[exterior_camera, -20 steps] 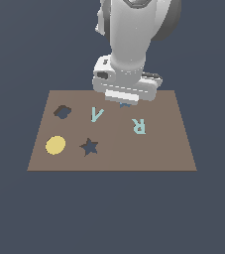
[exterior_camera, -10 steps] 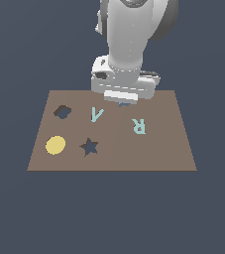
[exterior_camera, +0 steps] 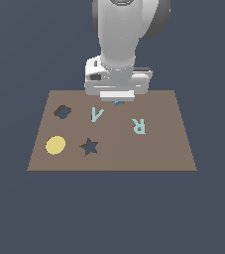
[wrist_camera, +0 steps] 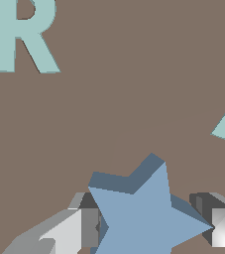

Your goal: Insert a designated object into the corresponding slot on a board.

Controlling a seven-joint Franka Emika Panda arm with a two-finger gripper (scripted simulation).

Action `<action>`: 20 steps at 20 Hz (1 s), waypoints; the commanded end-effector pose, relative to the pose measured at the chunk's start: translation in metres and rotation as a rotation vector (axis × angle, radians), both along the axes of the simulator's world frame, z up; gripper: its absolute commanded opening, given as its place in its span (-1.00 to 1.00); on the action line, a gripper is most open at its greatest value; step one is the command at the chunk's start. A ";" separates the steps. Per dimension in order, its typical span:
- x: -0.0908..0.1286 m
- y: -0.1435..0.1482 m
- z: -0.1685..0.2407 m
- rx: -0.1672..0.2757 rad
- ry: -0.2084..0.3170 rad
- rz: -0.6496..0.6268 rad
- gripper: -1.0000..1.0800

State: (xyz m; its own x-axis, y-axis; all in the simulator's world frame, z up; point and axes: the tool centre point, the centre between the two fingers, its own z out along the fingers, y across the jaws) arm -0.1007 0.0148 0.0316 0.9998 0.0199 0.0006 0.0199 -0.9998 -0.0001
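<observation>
Star piece [wrist_camera: 143, 218] sat between the two fingers [wrist_camera: 79, 228] of the gripper [exterior_camera: 118, 101], which looked closed onto its sides; a blue sliver showed beneath the gripper in the exterior view. Piece was near the board's [exterior_camera: 173, 149] far edge, between letters V [exterior_camera: 97, 114] and R [exterior_camera: 139, 125]. Star slot [exterior_camera: 89, 147] lay well apart, empty, presumably the carry target.
</observation>
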 end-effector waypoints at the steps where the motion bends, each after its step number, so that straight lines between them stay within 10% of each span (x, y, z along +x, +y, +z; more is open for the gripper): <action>1: 0.000 -0.007 0.000 0.000 0.000 0.064 -1.00; 20: 0.019 -0.072 0.003 -0.002 -0.001 0.702 -1.00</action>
